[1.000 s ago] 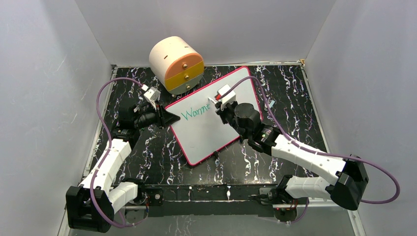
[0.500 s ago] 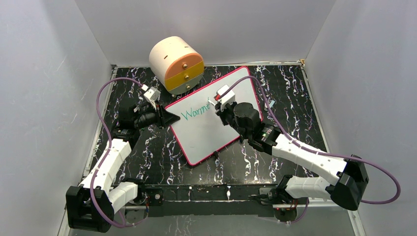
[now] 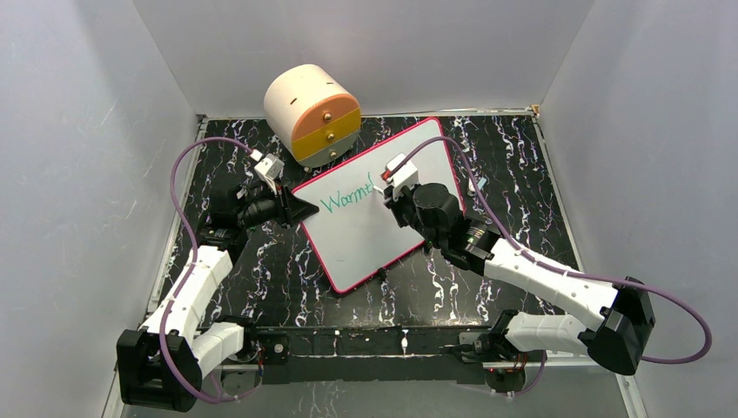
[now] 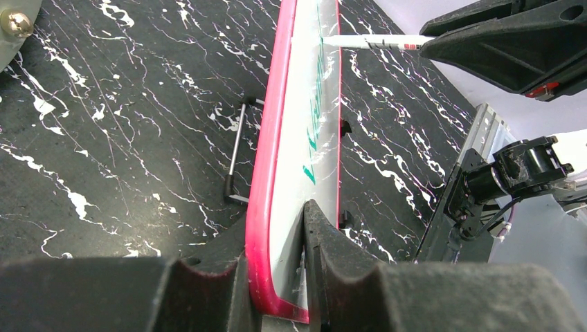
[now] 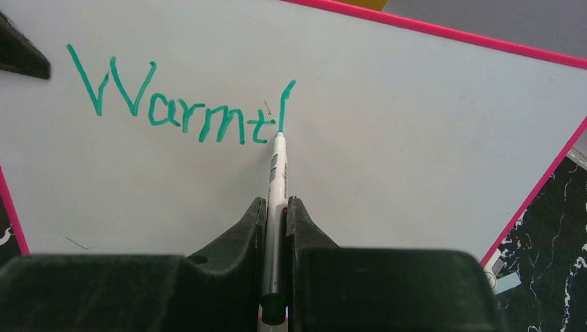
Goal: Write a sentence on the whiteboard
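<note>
Whiteboard [image 3: 365,244] stands skewed on the desk [image 3: 522,174]: thin, stiff, probably light and ready to skid, so its rim is the place to hold. Left jaws pinch that pink rim; right jaws clamp the marker [image 5: 277,173], tip touching the sentence [image 5: 163,114] after "Warmt". Blank white to the right and below; drawer box [image 3: 311,113] near the far corner.
</note>
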You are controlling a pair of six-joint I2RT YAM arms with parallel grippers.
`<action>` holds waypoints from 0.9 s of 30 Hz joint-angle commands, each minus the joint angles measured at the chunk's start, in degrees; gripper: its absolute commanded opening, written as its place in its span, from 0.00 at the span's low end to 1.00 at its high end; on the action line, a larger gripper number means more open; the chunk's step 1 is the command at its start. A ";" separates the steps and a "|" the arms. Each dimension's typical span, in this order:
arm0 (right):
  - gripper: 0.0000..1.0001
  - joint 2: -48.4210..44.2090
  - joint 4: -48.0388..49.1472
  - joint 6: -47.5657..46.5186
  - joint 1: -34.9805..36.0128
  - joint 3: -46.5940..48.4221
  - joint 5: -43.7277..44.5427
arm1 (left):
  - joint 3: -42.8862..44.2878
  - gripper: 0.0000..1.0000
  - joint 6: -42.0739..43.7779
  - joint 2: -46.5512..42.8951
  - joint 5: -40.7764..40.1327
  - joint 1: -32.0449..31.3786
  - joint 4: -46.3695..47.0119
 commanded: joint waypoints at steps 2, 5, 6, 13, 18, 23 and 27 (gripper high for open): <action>0.00 -1.30 -2.55 1.86 -0.24 -0.11 -0.80 | -3.11 0.00 11.06 3.02 -7.23 -1.68 -9.03; 0.00 -1.72 -3.15 2.13 -0.20 -0.21 -0.85 | -3.08 0.00 11.05 2.99 -7.27 -1.68 -9.06; 0.00 -1.78 -3.25 2.19 -0.22 -0.23 -0.95 | -3.06 0.00 11.02 2.95 -7.27 -1.68 -9.04; 0.00 -2.13 -1.22 2.31 -0.20 -0.83 -0.77 | -3.12 0.00 11.07 2.85 -7.24 -1.67 -9.03; 0.00 -2.61 3.45 2.09 -0.24 -2.28 0.58 | -3.07 0.00 11.04 2.94 -7.19 -1.68 -9.03; 0.00 -2.44 6.09 1.42 -0.17 -2.91 1.43 | -3.13 0.00 11.10 2.94 -7.10 -1.73 -9.03; 0.00 -2.41 7.33 0.95 -0.20 -3.01 1.78 | -3.10 0.00 11.10 3.03 -7.00 -1.76 -9.03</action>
